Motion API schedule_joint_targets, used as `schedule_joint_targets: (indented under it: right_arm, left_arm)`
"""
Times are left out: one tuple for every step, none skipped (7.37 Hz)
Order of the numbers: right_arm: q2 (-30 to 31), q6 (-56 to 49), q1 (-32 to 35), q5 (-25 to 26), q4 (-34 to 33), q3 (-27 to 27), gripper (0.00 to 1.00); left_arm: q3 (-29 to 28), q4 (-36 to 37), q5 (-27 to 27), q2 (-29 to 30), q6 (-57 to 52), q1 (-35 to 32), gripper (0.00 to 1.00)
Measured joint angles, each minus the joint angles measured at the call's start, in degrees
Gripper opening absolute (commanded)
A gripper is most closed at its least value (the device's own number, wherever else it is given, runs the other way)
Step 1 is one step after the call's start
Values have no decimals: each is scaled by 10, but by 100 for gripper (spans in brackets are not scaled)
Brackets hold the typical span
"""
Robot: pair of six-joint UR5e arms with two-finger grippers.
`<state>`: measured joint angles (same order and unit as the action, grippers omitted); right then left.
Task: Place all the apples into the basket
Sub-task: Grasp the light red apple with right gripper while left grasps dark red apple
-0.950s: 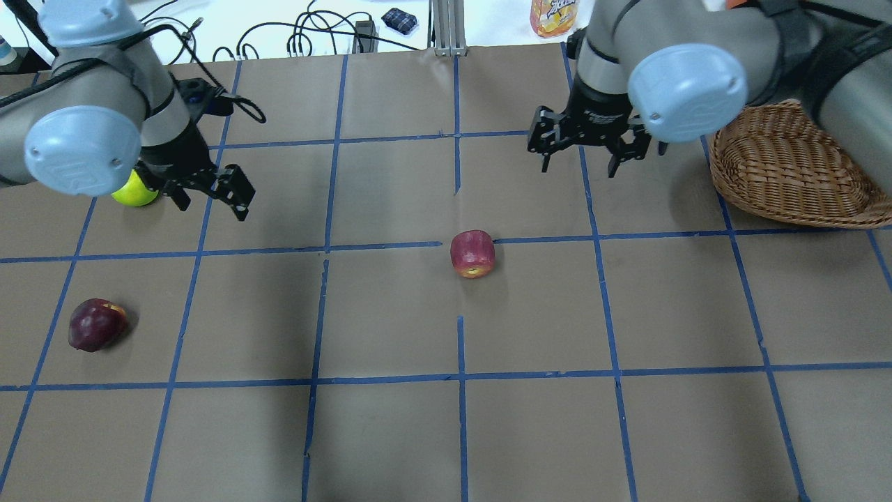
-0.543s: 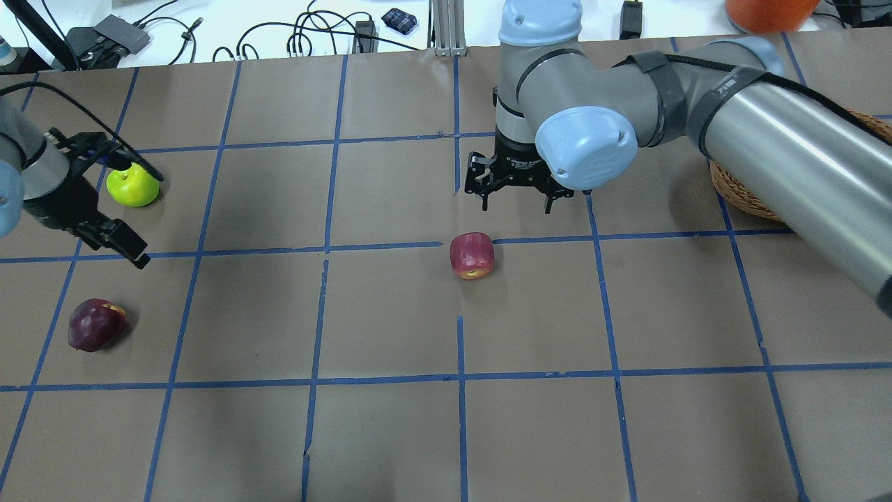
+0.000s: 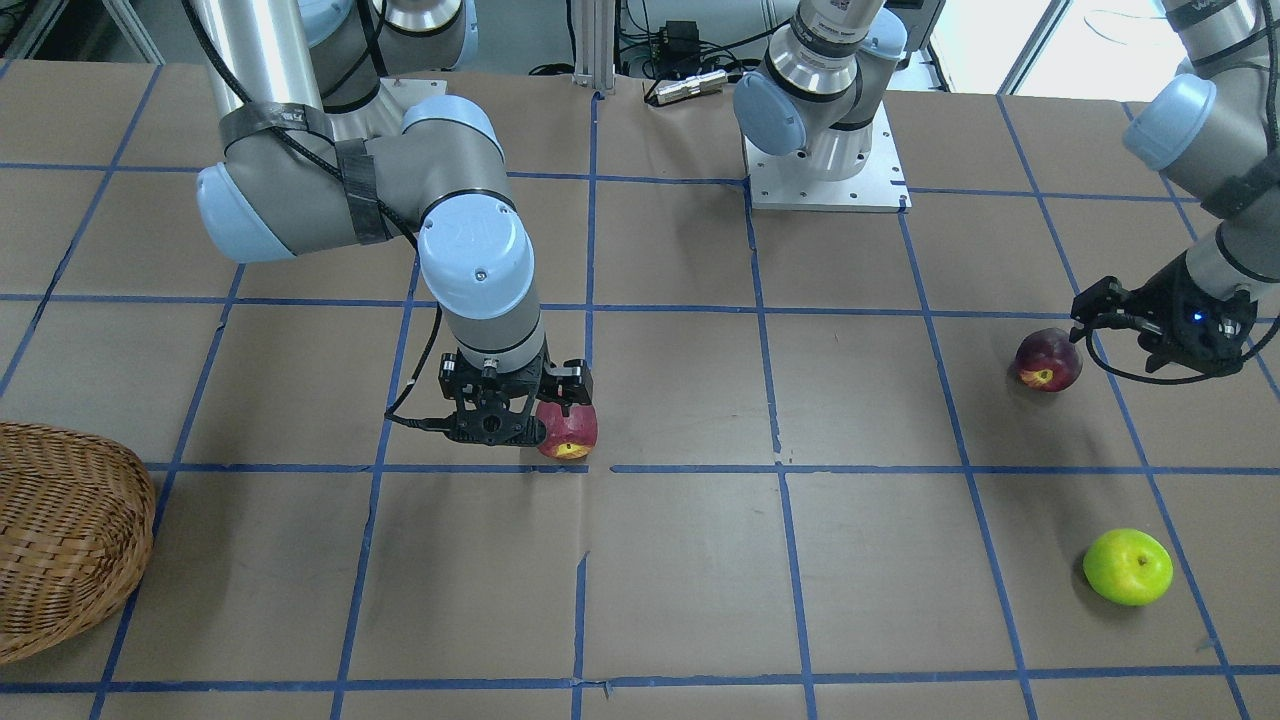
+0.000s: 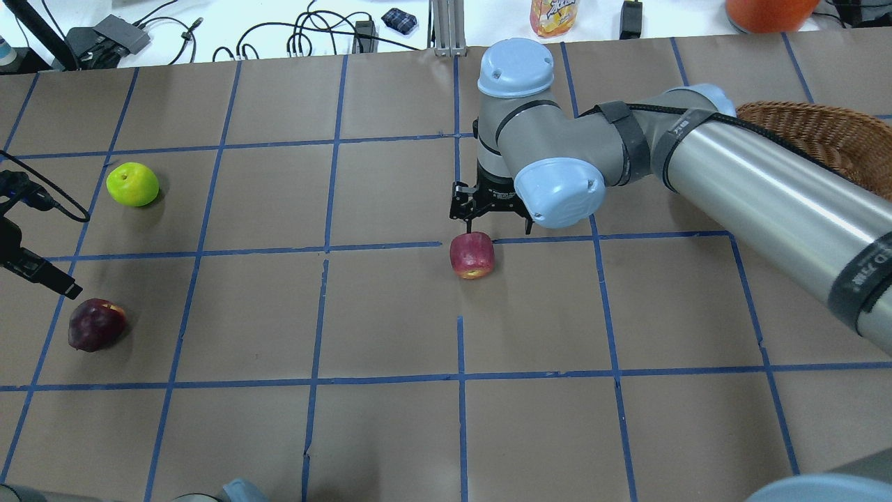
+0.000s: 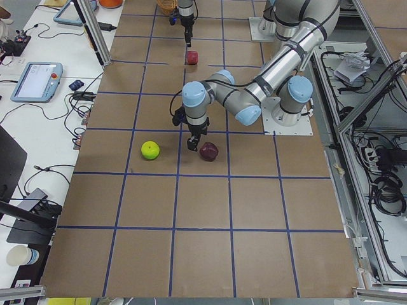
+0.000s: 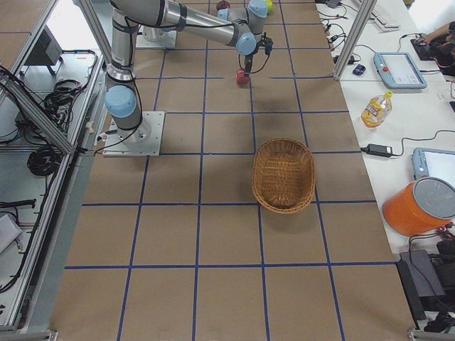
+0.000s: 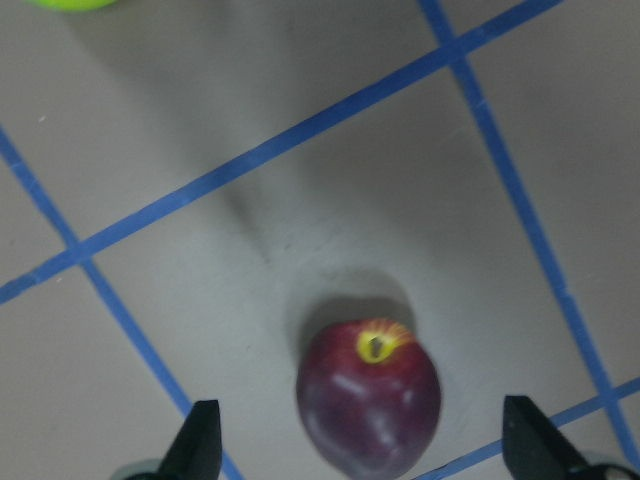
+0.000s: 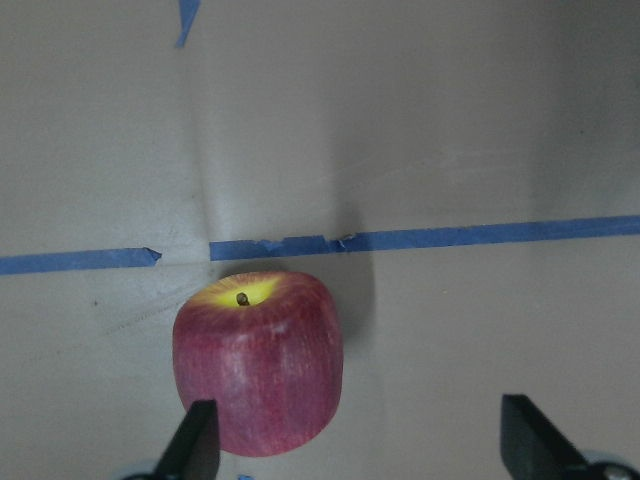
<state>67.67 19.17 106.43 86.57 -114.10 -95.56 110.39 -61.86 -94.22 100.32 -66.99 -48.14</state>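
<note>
Broad table point(image 4: 390, 432) under brown paper, ruled into squares by blue tape point(image 4: 460, 376). Stretched across it from the robot's right, the long silver-and-grey right arm point(image 4: 752, 181), elbow bent, wrist pointing down near the table's middle. At the other end, the matching left arm point(image 3: 1200, 130), wrist low over the paper.

Shallow, rounded, light-brown woven wicker basket point(image 6: 284, 174) at the robot's right end of the table, with all three apples out on the paper and well apart from it.

Black two-finger right gripper point(image 8: 365, 450) spread wide and grasping nothing. Poised off-centre at the streaky red apple point(image 8: 258, 360), one fingertip point(image 8: 200, 445) overlapping the fruit's flank in the wrist view, the other well clear; whether touching, impossible to tell.

Black left gripper point(image 7: 365, 455) also spread, also grasping nothing, with fingertips still above the dark maroon apple point(image 7: 368, 410).

Red apple beside a tape line near the table's centre, yellow stem end in sight. Maroon apple near the left end, tipped over, yellow end showing. Bright yellow-green apple point(image 4: 132, 185) by itself on the paper — near the maroon one, farther from the robot, clear of both grippers.
</note>
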Motion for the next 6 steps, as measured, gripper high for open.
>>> schedule_joint_targets:
  right_arm:
    - [-5,-8,1,-12,-13,-1,100]
    - [-10,-12,1,-18,-25,-2,100]
    - [-16,-14,1,-23,-32,-2,100]
    - [-22,-15,2,-31,-35,-2,100]
    - [-27,-19,3,-37,-37,-3,100]
    - [-30,-24,4,-41,-40,-3,100]
  left_arm:
    - [14,8,0,2,-1,6,100]
    - [30,13,0,2,0,9,100]
    - [42,15,0,5,2,12,100]
    - [48,20,0,12,5,13,100]
    - [51,31,1,23,7,13,100]
    - [52,39,1,35,9,14,100]
